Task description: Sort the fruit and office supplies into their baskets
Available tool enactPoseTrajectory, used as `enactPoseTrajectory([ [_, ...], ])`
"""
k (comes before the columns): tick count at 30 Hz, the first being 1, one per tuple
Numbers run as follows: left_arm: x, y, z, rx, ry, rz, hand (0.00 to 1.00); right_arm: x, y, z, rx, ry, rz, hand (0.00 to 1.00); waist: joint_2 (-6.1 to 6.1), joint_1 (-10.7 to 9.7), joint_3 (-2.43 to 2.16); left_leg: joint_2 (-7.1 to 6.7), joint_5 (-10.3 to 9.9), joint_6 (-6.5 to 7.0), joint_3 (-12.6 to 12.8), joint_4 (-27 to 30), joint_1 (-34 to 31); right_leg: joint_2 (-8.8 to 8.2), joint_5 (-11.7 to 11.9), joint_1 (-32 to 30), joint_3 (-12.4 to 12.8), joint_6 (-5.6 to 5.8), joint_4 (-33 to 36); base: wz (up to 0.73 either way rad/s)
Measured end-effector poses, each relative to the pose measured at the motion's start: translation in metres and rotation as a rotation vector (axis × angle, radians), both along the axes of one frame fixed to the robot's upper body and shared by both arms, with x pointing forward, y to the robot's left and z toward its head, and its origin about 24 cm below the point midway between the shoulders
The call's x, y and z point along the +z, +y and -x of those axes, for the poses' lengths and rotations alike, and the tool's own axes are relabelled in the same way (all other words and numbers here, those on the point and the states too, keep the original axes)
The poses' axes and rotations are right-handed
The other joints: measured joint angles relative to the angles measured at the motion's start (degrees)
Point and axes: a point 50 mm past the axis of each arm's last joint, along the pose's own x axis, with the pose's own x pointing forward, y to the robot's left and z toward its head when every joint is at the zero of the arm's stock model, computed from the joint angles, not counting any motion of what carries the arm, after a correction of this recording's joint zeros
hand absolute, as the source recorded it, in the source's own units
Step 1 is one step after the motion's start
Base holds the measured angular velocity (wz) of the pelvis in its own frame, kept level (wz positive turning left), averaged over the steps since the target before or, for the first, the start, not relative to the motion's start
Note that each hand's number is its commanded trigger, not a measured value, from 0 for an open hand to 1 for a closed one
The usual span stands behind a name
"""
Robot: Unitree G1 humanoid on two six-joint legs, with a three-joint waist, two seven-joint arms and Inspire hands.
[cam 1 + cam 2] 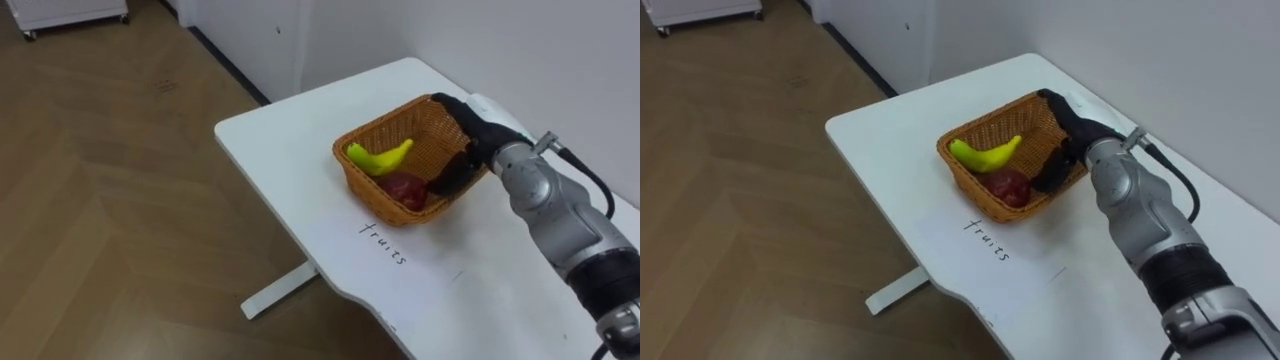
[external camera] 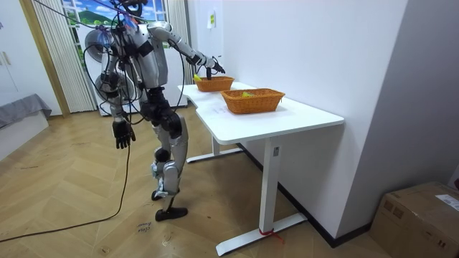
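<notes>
the robot stands on the wooden floor at the long side of a white table (image 1: 290,150), facing it. two wicker baskets sit on the top, well apart. the one under the head camera, the fruit basket (image 1: 378,195), is near the table's end, and the second basket (image 2: 252,102) is further along toward the room view's right. a handwritten word (image 1: 384,243) is on the table just in front of the fruit basket.

the right hand (image 1: 468,145) reaches over the fruit basket's right rim, its dark fingers spread apart and dipping inside (nothing can be seen between them). the left hand (image 2: 123,134) hangs loose at the robot's side, fingers relaxed.

a yellow banana (image 1: 380,157) lies in the fruit basket, and a red fruit (image 1: 403,188) lies just beside it, close to the right hand's lower fingertips.
</notes>
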Motion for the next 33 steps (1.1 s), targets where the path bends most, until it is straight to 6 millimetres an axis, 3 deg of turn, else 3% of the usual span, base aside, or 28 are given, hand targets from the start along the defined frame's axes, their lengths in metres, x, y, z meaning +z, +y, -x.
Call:
enactPoseTrajectory([
  [9,0.000,0.000,-0.005,-0.004,-0.014,-0.003,0.00,0.000,0.000,0.000,0.001,-0.002,0.001,0.00,0.81,-0.1,0.30,0.03,0.0,0.03,0.0,-0.3,-0.1,-0.03,0.0,-0.1,1.0,0.00,0.5,0.00],
  [13,0.000,0.000,-0.005,-0.005,-0.017,-0.004,0.00,0.001,-0.002,0.000,-0.001,-0.003,0.006,0.00,1.01,-0.1,0.09,0.03,0.0,0.05,0.0,-0.2,0.3,-0.07,0.0,0.0,1.1,0.00,0.6,0.00],
  [19,0.000,0.000,-0.005,-0.005,-0.016,-0.006,0.00,0.008,0.003,-0.001,0.021,-0.031,0.008,0.00,1.14,-1.1,-0.65,0.09,0.1,0.07,0.0,-0.6,0.9,-0.11,0.0,0.1,1.2,0.00,0.7,-0.01],
  [24,0.000,-0.001,-0.006,-0.002,-0.020,-0.003,0.00,0.009,0.002,-0.001,0.021,-0.035,0.004,0.00,1.19,-1.9,-0.70,0.30,0.1,0.12,0.8,-1.1,1.8,-0.15,0.0,0.4,2.3,0.00,0.8,-0.08],
  [27,-0.001,-0.001,-0.005,-0.004,-0.017,-0.001,0.00,0.015,0.005,-0.002,0.031,-0.059,-0.021,0.00,1.12,-3.4,-0.66,0.42,0.2,0.27,1.5,-1.6,2.0,-0.24,0.0,0.9,2.7,0.00,0.8,-0.06],
  [33,-0.001,-0.003,-0.010,-0.013,-0.038,0.001,0.00,0.052,0.005,-0.005,0.018,-0.219,-0.168,0.00,1.01,-6.8,-0.57,0.75,0.2,0.31,2.7,-1.8,2.4,-0.17,0.0,0.1,3.7,-0.02,0.7,-0.10],
])
